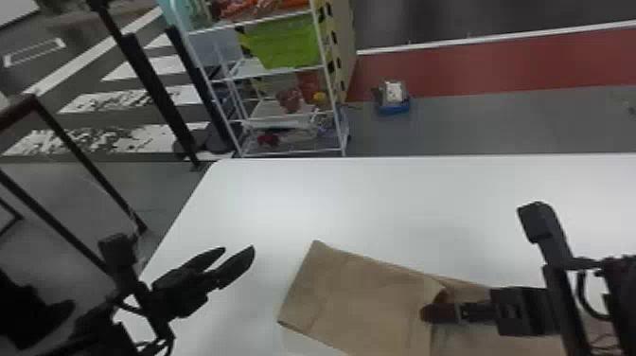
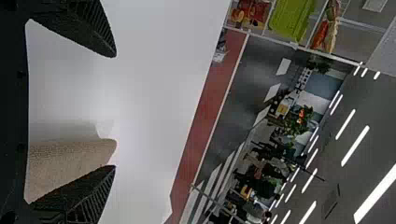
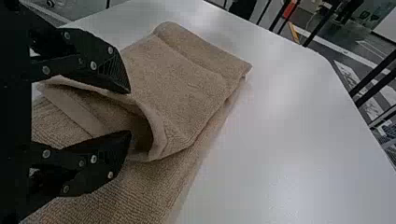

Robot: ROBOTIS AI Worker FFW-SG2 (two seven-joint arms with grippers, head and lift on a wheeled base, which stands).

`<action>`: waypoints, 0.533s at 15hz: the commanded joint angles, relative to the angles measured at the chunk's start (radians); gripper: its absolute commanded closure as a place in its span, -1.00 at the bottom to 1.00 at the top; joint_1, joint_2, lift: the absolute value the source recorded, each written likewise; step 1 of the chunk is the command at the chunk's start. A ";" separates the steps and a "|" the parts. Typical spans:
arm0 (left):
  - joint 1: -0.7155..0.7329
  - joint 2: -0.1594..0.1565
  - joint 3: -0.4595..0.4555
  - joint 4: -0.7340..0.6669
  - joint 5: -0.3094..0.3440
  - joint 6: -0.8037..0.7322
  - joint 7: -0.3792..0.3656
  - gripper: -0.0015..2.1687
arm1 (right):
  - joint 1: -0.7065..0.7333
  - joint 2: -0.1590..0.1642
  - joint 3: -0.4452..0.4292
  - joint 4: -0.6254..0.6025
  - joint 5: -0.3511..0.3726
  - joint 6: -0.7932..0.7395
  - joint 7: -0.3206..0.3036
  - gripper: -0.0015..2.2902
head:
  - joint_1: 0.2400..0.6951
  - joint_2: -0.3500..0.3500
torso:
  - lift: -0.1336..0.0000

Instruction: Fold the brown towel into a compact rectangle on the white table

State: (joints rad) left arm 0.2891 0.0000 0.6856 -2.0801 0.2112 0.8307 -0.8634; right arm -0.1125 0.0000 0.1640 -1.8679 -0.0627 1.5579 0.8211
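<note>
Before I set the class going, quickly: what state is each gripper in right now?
Left gripper: jaws open, holding nothing.
Right gripper: jaws partly open and closing at a raised fold of the brown towel, not clamped on it.

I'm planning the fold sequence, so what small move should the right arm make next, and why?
Probably ease the right end effector back so the brown towel's raised edge can settle: it stands open at that edge, and the folded part already lies over the lower layer.
</note>
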 commanded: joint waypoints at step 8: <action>-0.001 -0.003 0.009 0.002 -0.001 0.000 -0.003 -0.98 | 0.007 0.001 -0.015 -0.014 -0.026 0.014 0.000 -0.43 | 1.00 1.00 | -0.85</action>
State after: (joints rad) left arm 0.2887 0.0000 0.6878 -2.0785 0.2109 0.8307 -0.8656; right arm -0.1092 0.0000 0.1481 -1.8623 -0.0908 1.5579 0.8204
